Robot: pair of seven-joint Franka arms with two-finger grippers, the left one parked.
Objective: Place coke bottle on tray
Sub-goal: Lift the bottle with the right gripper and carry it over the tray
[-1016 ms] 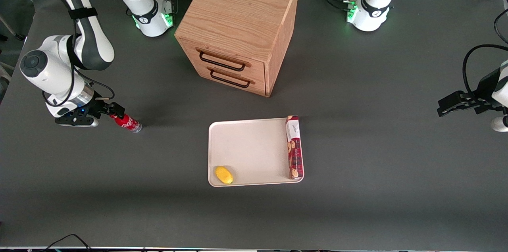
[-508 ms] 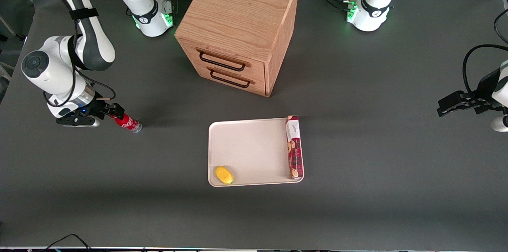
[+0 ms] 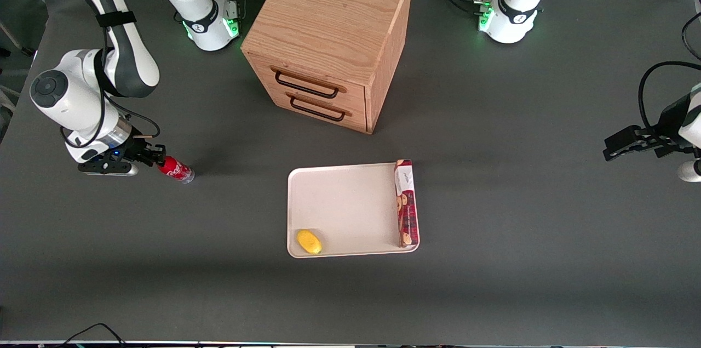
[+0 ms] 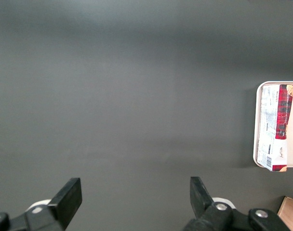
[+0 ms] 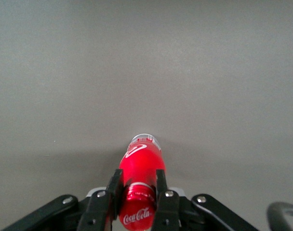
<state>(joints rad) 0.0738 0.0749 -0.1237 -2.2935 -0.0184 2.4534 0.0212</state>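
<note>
The coke bottle (image 3: pixel 176 169), small and red with white script and a silvery base, stands upright on the dark table toward the working arm's end. My right gripper (image 3: pixel 158 161) is at its cap end, fingers shut on the neck. In the right wrist view the two black fingers (image 5: pixel 115 185) press on the bottle (image 5: pixel 141 161) just below the cap, and the gripper (image 5: pixel 138 177) holds it as it stands on the table. The cream-white tray (image 3: pixel 345 205) lies near the table's middle, well apart from the bottle; its rim also shows in the left wrist view (image 4: pixel 256 120).
A long red biscuit box (image 3: pixel 406 203) lies along the tray's edge on the parked arm's side, and a lemon (image 3: pixel 309 241) sits in the tray's near corner. A wooden drawer cabinet (image 3: pixel 328 35) stands farther from the camera than the tray.
The gripper's fingers have closed in on the bottle's neck. The wrist has shifted slightly; the bottle stays in place.
</note>
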